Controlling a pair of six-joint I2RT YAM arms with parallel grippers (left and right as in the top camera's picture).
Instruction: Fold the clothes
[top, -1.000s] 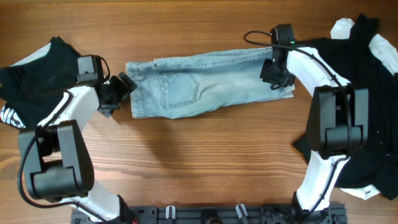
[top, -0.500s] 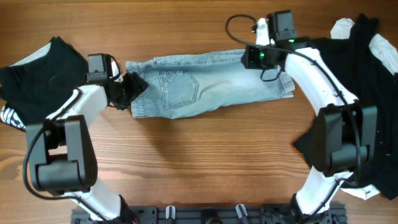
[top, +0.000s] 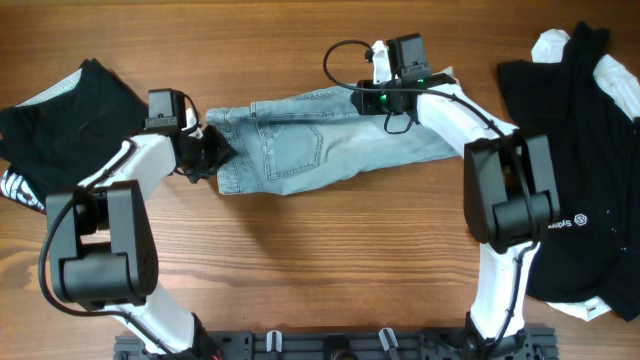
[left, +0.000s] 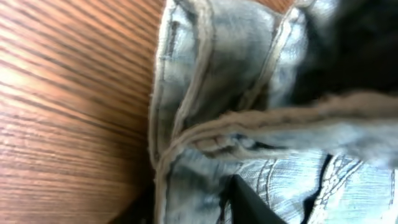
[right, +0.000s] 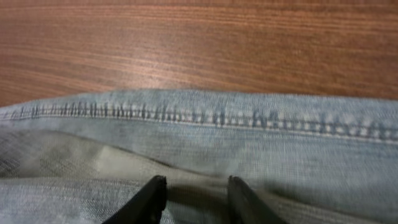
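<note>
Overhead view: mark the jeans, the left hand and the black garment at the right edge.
jeans (top: 297, 150), overhead view, on the back pocket.
left hand (top: 213, 153), overhead view, between its fingertips at the waistband end.
black garment (top: 585, 140), overhead view, on the middle of its dark cloth.

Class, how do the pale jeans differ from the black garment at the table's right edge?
The jeans are pale blue; the black garment is dark with white parts. The jeans stretch lengthwise; the black garment lies heaped. The left gripper and right gripper are at the jeans, not the black garment. Both lie on the table.
</note>
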